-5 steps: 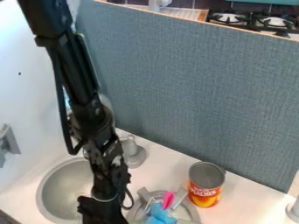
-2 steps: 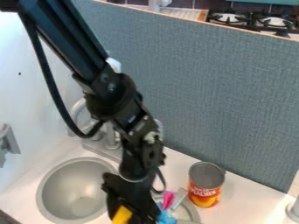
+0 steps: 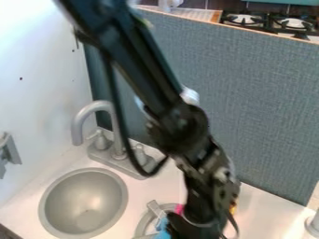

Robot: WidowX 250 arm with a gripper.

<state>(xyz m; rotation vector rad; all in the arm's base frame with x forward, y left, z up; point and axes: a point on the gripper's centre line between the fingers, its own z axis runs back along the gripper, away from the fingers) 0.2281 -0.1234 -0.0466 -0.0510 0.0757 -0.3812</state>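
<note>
We are seeing one black gripper [image 3: 194, 228] hanging at the bottom edge, right of centre, below the one dark arm [image 3: 146, 70] that is slanting down from the upper left. We cannot tell whether it is released, clenched or grasping anything. Just beside it, on its left, we are finding two small things: one pink thing [image 3: 179, 209] and one blue thing [image 3: 164, 229]. They are lying over one round grey rack [image 3: 145, 223] on the white worktop [image 3: 156, 189], and we cannot tell whether the gripper is touching either. One yellow and red item [image 3: 233, 207] is peeking out from behind the arm's lower part.

Farther left, we are looking at one round grey sink [image 3: 83, 201], and behind it one curved tap [image 3: 93, 108] with two handles [image 3: 100, 140]. One blue-grey panel [image 3: 268, 107] is standing behind the worktop, and beyond it two burners [image 3: 244, 19] are showing at the upper right. One grey fitting [image 3: 9, 151] is sitting on the white wall [image 3: 44, 102] at the left edge, and one pale grey knob [image 3: 314, 225] is showing at the lower right edge.
</note>
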